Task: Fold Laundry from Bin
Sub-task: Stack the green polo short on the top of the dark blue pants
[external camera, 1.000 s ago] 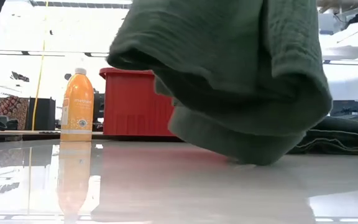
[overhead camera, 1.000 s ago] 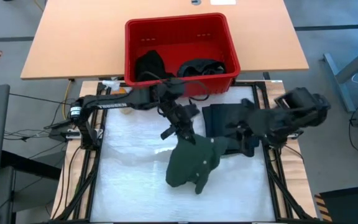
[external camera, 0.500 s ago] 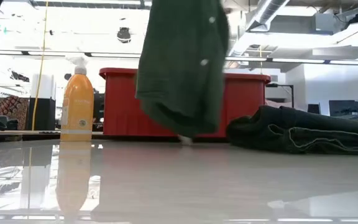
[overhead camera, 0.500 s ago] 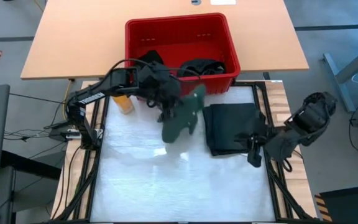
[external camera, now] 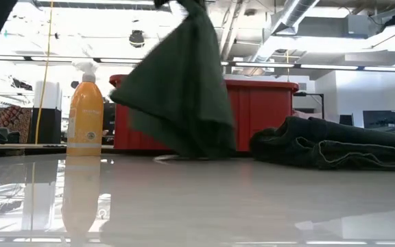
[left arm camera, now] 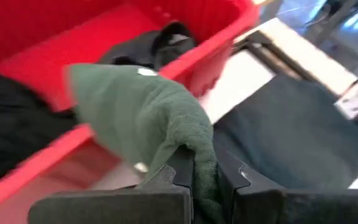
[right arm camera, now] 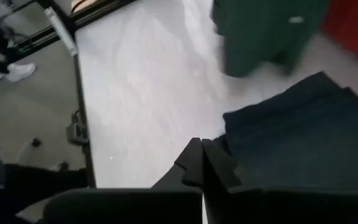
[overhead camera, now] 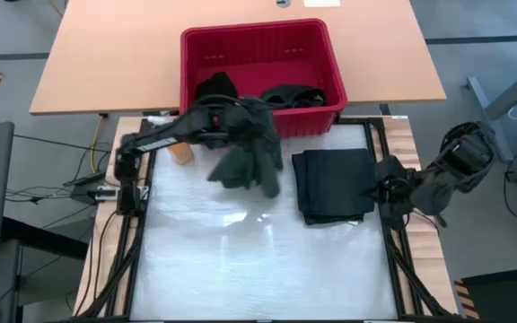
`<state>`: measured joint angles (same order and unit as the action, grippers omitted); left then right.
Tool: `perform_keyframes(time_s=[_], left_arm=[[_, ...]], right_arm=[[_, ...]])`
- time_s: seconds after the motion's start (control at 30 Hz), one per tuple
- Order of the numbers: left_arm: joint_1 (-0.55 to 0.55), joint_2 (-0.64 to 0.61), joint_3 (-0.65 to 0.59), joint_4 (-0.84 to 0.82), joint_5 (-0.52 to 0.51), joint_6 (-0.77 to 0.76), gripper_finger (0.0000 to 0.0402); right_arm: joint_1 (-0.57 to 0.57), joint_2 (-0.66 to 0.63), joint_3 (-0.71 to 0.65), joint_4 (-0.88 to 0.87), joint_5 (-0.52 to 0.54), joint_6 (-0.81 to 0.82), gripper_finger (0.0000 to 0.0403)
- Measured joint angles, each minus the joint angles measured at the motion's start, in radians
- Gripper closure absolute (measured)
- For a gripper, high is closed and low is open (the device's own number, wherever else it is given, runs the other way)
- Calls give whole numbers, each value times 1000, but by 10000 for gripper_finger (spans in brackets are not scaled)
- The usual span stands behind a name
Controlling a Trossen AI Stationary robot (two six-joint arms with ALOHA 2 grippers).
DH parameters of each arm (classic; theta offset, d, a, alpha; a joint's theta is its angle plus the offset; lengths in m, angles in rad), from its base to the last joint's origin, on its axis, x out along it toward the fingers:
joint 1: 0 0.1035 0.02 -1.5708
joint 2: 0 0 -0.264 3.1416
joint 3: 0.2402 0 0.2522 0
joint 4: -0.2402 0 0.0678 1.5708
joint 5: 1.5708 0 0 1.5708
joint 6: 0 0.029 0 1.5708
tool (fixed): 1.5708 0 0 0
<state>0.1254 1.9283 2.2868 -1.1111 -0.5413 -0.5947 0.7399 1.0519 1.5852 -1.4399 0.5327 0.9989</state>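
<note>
We see the left gripper (overhead camera: 240,126) just left of centre in the upper half of the high view, right in front of the red bin (overhead camera: 330,58). Its jaws are clamped tight on the dark green garment (overhead camera: 249,154), cloth pinched between the fingers (left arm camera: 182,174) in the left wrist view. The garment hangs from it in a bunch; in the low view it drapes from the top of the frame down to the white table top (external camera: 197,206), and its lower edge seems to touch the surface just in front of the bin (external camera: 266,110).

The bin sits top centre in the high view, with dark laundry (overhead camera: 290,94) lying inside.

A folded black piece (overhead camera: 335,184) lies flat on the table, right of centre in the high view, just beside the hanging green garment. In the low view it shows as a low dark heap (external camera: 334,144) at the right.

The right gripper (overhead camera: 391,191) is at the right edge of the table, close to the folded piece's right side, jaws closed, holding nothing; in the right wrist view its tips (right arm camera: 202,163) meet over the edge of the dark fabric (right arm camera: 291,137).

An orange bottle (external camera: 86,116) stands at the left in the low view, beside the bin.
</note>
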Motion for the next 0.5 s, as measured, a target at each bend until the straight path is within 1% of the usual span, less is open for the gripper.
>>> perform_keyframes(time_s=[0.1, 0.2, 0.3, 0.4, 0.5], left_arm=[[-14, 72, 0, 138, 46, -7, 397], [-17, 149, 0, 269, 139, -1, 398], [-9, 227, 0, 383, 227, -23, 398], [-8, 292, -2, 524, 289, -58, 399], [-13, 344, -2, 710, 313, -95, 399]], right_arm=[[0, -25, 0, -9, -38, -18, 366], [1, -49, 0, -30, -78, -48, 356], [1, -76, 0, -59, -106, -64, 361], [0, -103, 0, -82, -113, -63, 373], [0, -137, 0, -93, -113, -38, 384]])
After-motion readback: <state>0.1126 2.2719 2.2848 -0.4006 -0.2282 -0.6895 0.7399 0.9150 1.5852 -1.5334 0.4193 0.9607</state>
